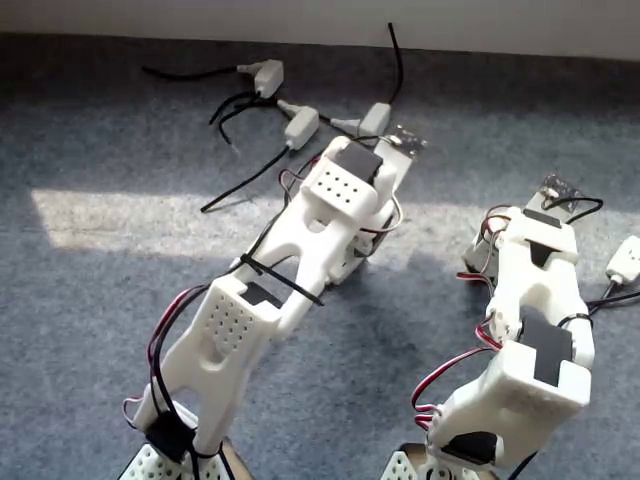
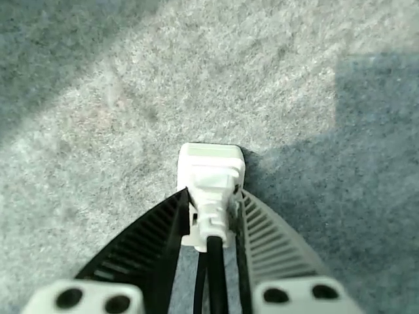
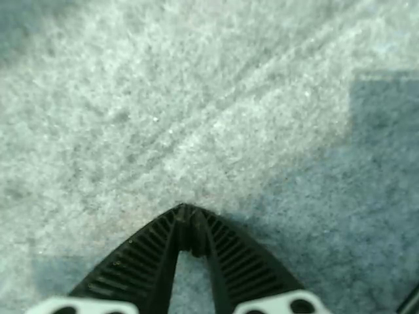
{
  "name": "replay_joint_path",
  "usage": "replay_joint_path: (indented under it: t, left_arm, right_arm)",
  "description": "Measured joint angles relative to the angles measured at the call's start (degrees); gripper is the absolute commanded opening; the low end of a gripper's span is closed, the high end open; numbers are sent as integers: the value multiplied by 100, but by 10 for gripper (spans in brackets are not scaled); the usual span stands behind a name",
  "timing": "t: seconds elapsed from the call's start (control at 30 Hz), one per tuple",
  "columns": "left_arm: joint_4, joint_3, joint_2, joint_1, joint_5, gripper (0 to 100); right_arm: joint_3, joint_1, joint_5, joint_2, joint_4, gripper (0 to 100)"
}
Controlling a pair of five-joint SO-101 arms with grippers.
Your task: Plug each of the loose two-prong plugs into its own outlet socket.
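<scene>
My left gripper [image 2: 211, 196] is shut on a white plug [image 2: 211, 167] whose black cord [image 2: 213, 275] runs back between the fingers; the plug's flat end is at a white outlet socket block on the grey carpet. My right gripper [image 3: 191, 219] is shut with nothing in it, its tips close to the carpet. From above, the left arm [image 1: 340, 200] stretches to the middle of the floor and the right arm [image 1: 540, 280] stands at the right. Three white corded plug or socket pieces lie beyond the left arm: one [image 1: 265, 75], a second [image 1: 300, 125] and a third [image 1: 375, 118].
Another white plug piece [image 1: 625, 260] lies at the right edge beside the right arm. Black cords [image 1: 240, 180] trail across the carpet at the back. A bright strip of sunlight [image 1: 130, 220] crosses the carpet on the left, where there is open floor.
</scene>
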Motion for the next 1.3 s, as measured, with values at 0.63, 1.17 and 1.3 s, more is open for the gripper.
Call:
replay_joint_path:
  t: [0.63,1.17,1.3]
  left_arm:
    - [-510,782,-44,-114,-290,37]
    - [246,26,105,-141,-580,186]
    - [255,-26,114,-141,-580,181]
  right_arm:
    - [0,0,0,0,0,10]
    - [0,0,0,0,0,10]
    - [0,0,0,0,0,10]
